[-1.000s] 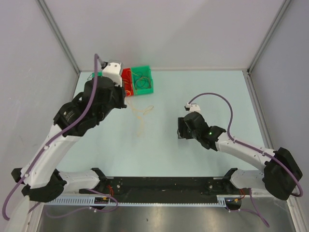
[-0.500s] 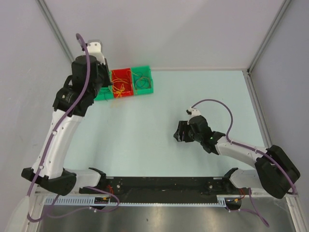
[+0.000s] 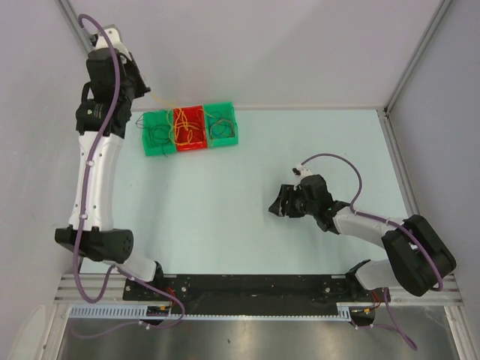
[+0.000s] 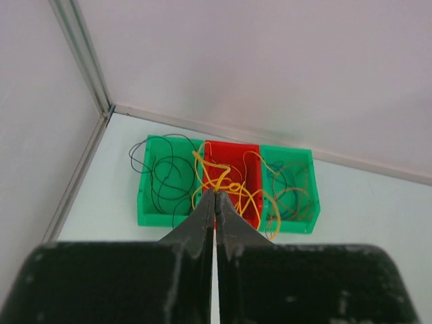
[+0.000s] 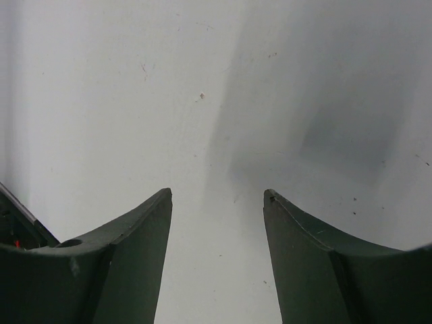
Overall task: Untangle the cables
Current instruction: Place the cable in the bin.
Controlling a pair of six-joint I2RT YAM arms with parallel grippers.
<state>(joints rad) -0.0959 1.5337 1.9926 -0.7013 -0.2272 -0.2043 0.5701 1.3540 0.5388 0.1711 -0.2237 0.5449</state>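
From the top camera, three small open bins stand side by side, touching, at the far left of the table: a left green bin, a red bin and a right green bin. The cables lie in these bins, with dark thin loops in the left green bin, yellow and orange loops in the red bin, and dark greyish loops in the right green bin. The left gripper is raised high over the far left corner, and a yellow cable runs in a thin line from its tip down to the red bin. The right gripper sits low over bare table, well apart from the bins. From the left wrist camera, the left gripper has its fingers pressed together, and the yellow cable rises out of the red bin to meet their tips, so it looks pinched there. Black loops fill the left green bin, one reaching over its back left rim. The yellow and orange tangle spills over the red bin's front edge and ends in front of the right green bin, which holds dark and orange-brown loops. From the right wrist camera, the right gripper has its fingers spread well apart with nothing between them, only table below.
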